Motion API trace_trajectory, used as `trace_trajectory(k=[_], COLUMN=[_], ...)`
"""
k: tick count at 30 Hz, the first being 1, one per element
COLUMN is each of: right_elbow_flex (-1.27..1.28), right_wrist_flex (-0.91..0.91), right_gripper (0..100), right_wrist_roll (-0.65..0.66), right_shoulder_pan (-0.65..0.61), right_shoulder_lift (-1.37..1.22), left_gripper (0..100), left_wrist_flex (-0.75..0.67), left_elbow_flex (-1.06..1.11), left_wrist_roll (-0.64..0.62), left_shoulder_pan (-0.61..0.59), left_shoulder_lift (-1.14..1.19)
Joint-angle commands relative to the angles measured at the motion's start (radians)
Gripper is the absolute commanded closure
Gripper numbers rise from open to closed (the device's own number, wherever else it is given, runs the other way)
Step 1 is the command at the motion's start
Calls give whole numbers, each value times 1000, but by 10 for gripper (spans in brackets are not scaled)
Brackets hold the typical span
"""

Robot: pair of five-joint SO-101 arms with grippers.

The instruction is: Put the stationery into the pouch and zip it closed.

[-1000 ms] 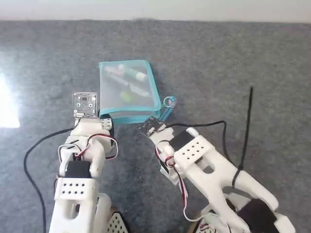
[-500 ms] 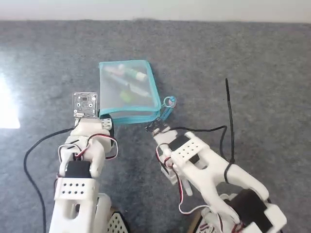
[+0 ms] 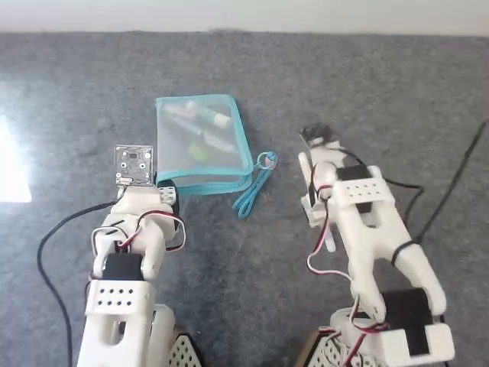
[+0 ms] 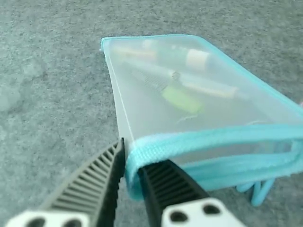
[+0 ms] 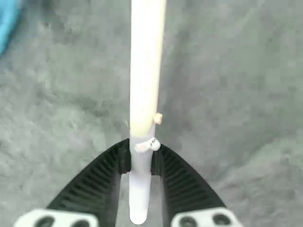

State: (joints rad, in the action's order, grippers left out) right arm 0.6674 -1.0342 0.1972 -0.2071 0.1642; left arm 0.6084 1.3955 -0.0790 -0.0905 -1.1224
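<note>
The clear pouch (image 3: 200, 138) with teal trim lies flat on the grey mat, with several stationery pieces and a green item inside. Its ring pull (image 3: 266, 160) and teal strap (image 3: 250, 193) trail from the near right corner. My left gripper (image 3: 165, 191) is at the pouch's near left corner. In the left wrist view that gripper (image 4: 131, 158) is shut on the pouch's (image 4: 189, 109) teal zipper edge. My right gripper (image 5: 140, 146) is shut on a cream-white pen (image 5: 147, 71) that points away over bare mat. The right arm (image 3: 340, 191) stands to the right of the strap, apart from the pouch.
Grey mat (image 3: 382, 84) spreads around the pouch, with open room behind it and to the right. A pale floor strip (image 3: 244, 15) runs along the far edge. Black cables (image 3: 53, 229) trail beside both arm bases.
The right arm has swung from the pouch's near right corner out to the right and farther back, uncovering the strap. The left arm and the pouch have stayed put.
</note>
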Motion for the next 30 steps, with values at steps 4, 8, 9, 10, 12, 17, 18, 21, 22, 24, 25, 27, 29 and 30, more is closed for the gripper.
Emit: trace_trajectory(k=[4, 8, 9, 10, 12, 17, 18, 21, 22, 24, 25, 27, 29, 30], right_elbow_flex=[-92, -87, -87, -89, -87, -54, -29, 26, 43, 61, 71, 81, 81, 80], right_wrist_flex=[10, -16, -21, -24, -27, -59, -53, -21, -16, -16, -16, -16, -16, -16], right_gripper=[932, 730, 710, 713, 727, 730, 730, 732, 733, 753, 775, 838, 920, 964], right_wrist_roll=[35, 2, -8, -11, -11, 9, 23, 29, 28, 28, 28, 28, 29, 35], right_shoulder_pan=[7, 22, 27, 27, 27, 24, 19, 7, 5, 4, 4, 4, 5, 7], right_shoulder_lift=[-94, -97, -96, -96, -96, -96, -96, -105, -107, -107, -107, -107, -107, -105], left_gripper=[989, 989, 989, 989, 989, 989, 989, 989, 989, 989, 989, 989, 989, 989], left_wrist_flex=[-14, -14, -14, -14, -14, -14, -14, -15, -17, -17, -15, -15, -14, -14], left_elbow_flex=[-58, -56, -56, -56, -56, -56, -56, -56, -56, -56, -56, -56, -56, -56], left_wrist_roll=[3, 3, 3, 3, 3, 5, 5, 5, 5, 5, 5, 5, 5, 5], left_shoulder_pan=[-2, 0, 0, 0, 0, -6, -6, -2, 0, 0, 0, 0, 0, 0], left_shoulder_lift=[-9, -9, -9, -9, -9, -9, -9, -9, -9, -9, -9, -9, -9, -9])
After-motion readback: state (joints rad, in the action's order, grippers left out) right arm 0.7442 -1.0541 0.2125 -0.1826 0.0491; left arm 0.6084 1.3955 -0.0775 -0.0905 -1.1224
